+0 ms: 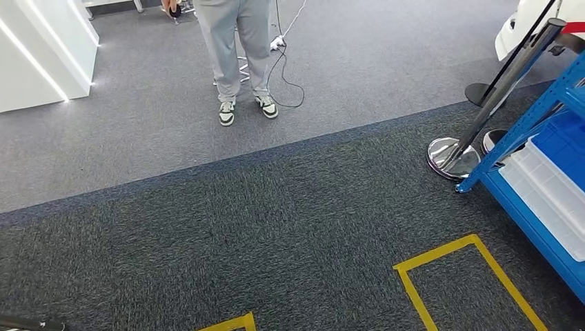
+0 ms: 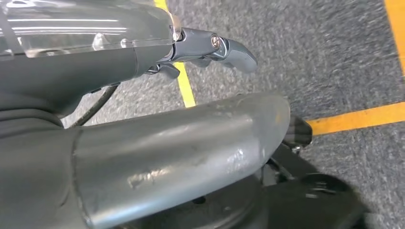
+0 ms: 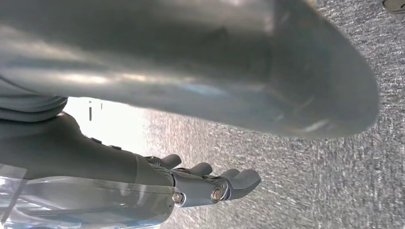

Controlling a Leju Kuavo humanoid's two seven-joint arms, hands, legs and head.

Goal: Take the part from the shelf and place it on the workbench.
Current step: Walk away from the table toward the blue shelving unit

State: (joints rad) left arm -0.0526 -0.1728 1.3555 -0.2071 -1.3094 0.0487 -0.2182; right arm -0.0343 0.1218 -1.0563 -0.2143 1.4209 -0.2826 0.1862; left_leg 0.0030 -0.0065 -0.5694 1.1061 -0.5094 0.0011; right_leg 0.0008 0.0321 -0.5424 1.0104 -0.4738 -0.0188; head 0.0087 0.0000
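Observation:
The blue shelf (image 1: 545, 231) stands at the right edge of the head view, with a clear plastic bin (image 1: 545, 189) and a blue bin (image 1: 566, 141) on it. I cannot make out the part in them. My left hand (image 2: 143, 62) hangs over the carpet, thick grey thumb (image 2: 181, 152) and dark fingers (image 2: 234, 51) stretched out, holding nothing. My right hand (image 3: 191, 188) also hangs low, fingers (image 3: 239, 181) extended and apart from the thumb (image 3: 239, 71), with nothing in it.
A person (image 1: 238, 55) in grey trousers stands ahead on the lighter carpet, a black cable (image 1: 286, 76) trailing beside the feet. A chrome stanchion (image 1: 452, 155) stands just left of the shelf. Yellow tape (image 1: 441, 258) marks boxes on the dark carpet. A white counter (image 1: 41, 48) is far left.

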